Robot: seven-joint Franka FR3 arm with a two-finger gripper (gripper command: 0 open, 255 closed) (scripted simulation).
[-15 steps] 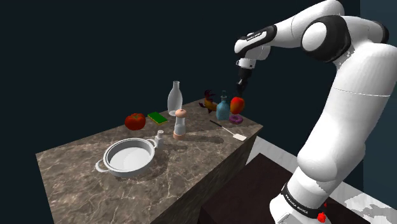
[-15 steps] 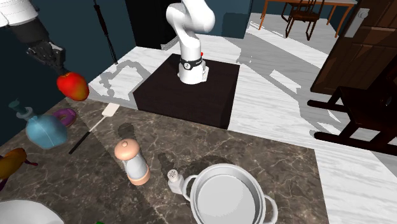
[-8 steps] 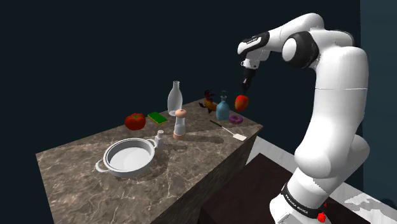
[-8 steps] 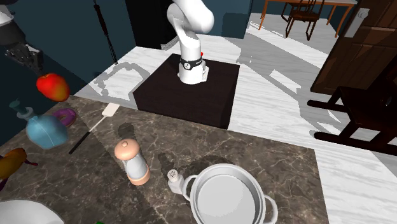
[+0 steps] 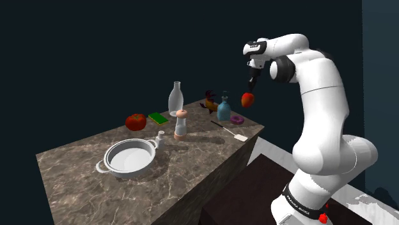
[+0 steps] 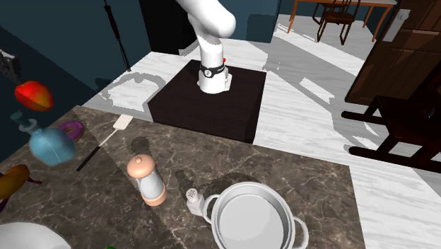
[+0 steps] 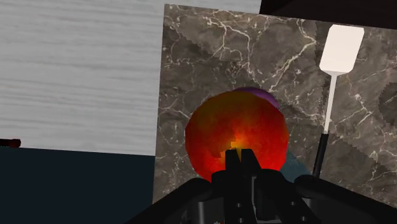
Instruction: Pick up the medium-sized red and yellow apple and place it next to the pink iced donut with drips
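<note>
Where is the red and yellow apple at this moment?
In the shoulder view the apple hangs in the gripper above the pink donut, near the blue bottle.

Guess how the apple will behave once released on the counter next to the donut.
The apple looks round and smooth, so it may roll on the flat counter. It seems rigid: no dent shows where the gripper clasps it.

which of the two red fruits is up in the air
The red and yellow apple, hanging from the hand; the red tomato sits on the counter.
</note>
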